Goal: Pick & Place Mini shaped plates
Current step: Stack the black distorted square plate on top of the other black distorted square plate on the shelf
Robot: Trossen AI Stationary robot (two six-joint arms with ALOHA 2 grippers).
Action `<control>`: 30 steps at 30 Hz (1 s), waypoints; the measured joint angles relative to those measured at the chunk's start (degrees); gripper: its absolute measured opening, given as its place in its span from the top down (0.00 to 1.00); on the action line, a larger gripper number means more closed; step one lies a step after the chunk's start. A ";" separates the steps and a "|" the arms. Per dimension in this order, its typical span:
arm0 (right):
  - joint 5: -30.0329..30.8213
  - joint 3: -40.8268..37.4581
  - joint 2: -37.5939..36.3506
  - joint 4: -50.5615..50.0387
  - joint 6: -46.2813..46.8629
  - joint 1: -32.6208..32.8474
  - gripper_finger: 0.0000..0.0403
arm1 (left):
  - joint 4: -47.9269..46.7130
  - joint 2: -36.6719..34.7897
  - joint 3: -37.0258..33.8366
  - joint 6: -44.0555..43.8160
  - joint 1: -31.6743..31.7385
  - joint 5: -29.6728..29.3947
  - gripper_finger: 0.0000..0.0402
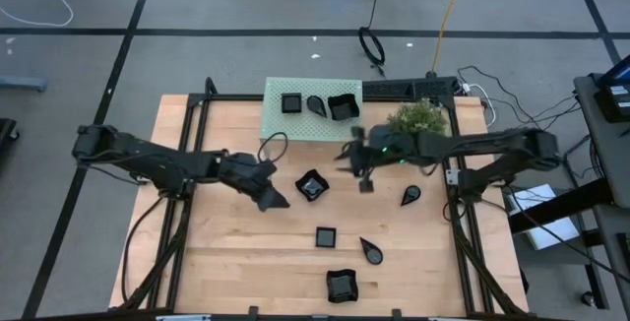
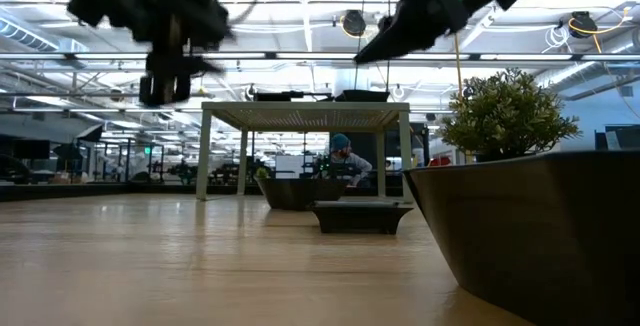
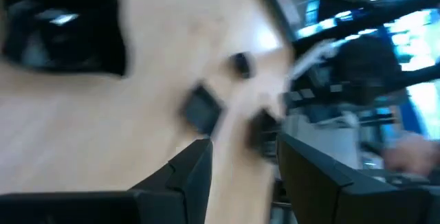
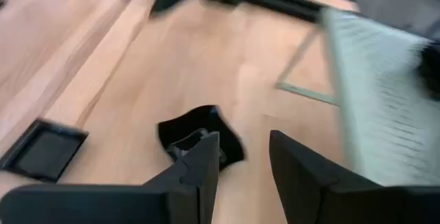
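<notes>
Several small glossy black plates lie on the wooden table: a curved-rim square (image 1: 312,185), a teardrop (image 1: 410,196), a small square (image 1: 326,235), another teardrop (image 1: 371,251) and a larger curved-rim square (image 1: 342,285). Three more sit on top of the mint-green stand (image 1: 279,124). My left gripper (image 1: 279,201) is open and empty, raised just left of the curved-rim square. My right gripper (image 1: 365,183) is open and empty, raised right of that plate, which shows beyond its fingers in the right wrist view (image 4: 206,131). In the left wrist view, the left gripper (image 3: 244,148) shows open over the table.
A bushy green plant (image 1: 417,117) stands at the back right, close to my right arm. The stand (image 2: 305,116) rises on legs at the table's far middle. A black frame (image 1: 187,193) runs along the table's sides. Bare wood lies at the table's near left.
</notes>
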 joint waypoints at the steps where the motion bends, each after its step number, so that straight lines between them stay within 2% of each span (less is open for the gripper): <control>1: -0.02 0.01 1.61 0.92 -0.87 0.78 0.71 | 0.24 -1.60 0.02 -0.33 -0.53 0.00 0.59; 6: 0.07 0.02 9.14 3.31 -2.04 3.68 0.71 | 2.29 -9.52 0.02 -0.86 -3.86 -1.19 0.59; 13: 0.02 0.06 16.94 9.47 -2.50 6.72 0.71 | 7.76 -16.67 0.02 0.09 -8.29 -9.43 0.59; 20: 0.14 0.07 24.42 16.56 -7.25 8.02 0.71 | 10.43 -18.45 0.02 1.11 -10.68 -14.75 0.59; 27: 0.60 0.04 28.58 19.08 -8.01 8.00 0.71 | 10.11 -18.34 0.04 1.26 -10.97 -15.15 0.59; 30: 3.24 0.07 30.28 20.16 -8.60 8.02 0.71 | 10.20 -18.34 0.04 2.29 -10.94 -15.17 0.59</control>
